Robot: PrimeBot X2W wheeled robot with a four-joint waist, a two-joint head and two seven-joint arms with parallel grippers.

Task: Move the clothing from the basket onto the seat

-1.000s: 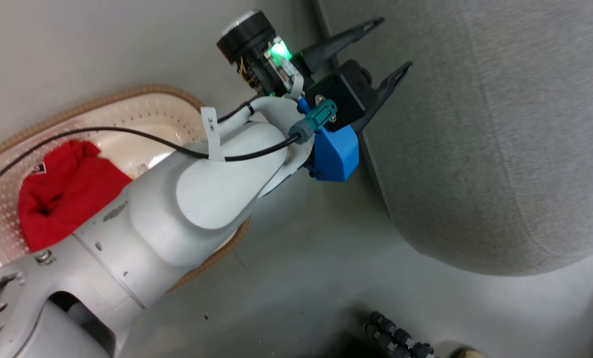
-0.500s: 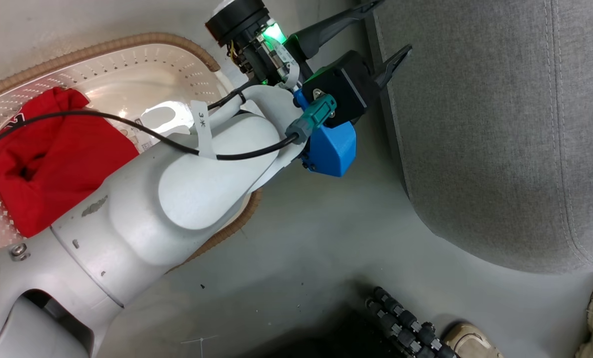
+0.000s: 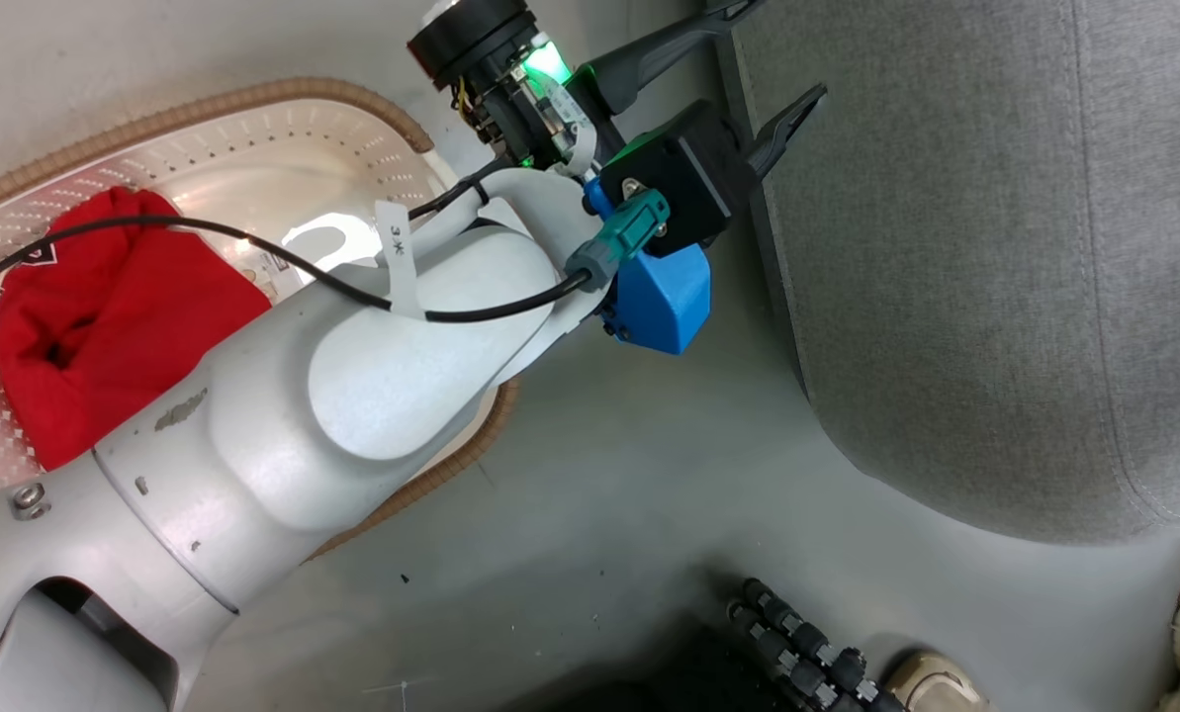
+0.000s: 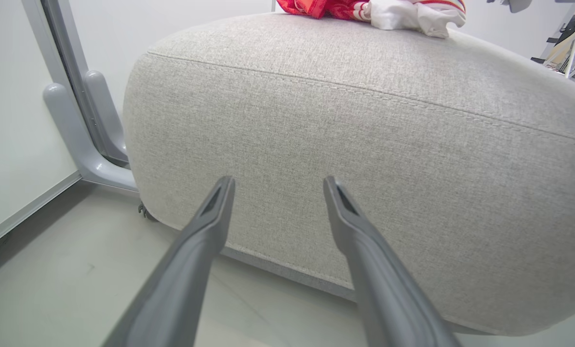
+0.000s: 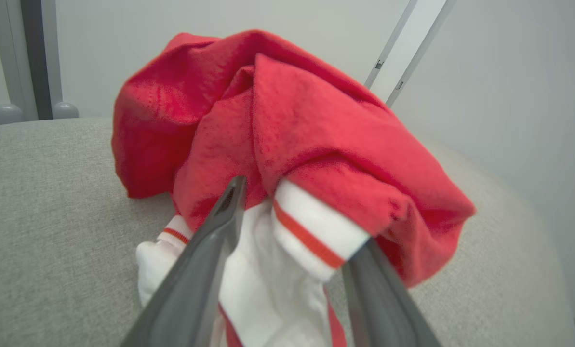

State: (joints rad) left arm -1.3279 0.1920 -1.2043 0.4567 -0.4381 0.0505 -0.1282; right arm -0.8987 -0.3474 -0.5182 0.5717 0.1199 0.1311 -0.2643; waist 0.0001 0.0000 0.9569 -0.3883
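Holding jaws apart on right gripper (image 5: pixel 301 217), straddling the white striped cuff (image 5: pixel 311 231) of a red garment (image 5: pixel 292 120) lying heaped on the seat (image 5: pixel 51 193). Judging best here: backing straight out along the fingers, avoiding dragging the cuff draped over one finger. Showing left gripper (image 4: pixel 277 180) spread wide as well, pointing at seat's side. Noting second red garment (image 3: pixel 105 316) sitting bunched in the basket (image 3: pixel 283 94), soft, crumpled.

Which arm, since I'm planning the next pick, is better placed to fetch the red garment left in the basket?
Probably left: the left gripper is open and empty, its arm over the basket. The right gripper is up on the seat, jaws spread around the other garment.
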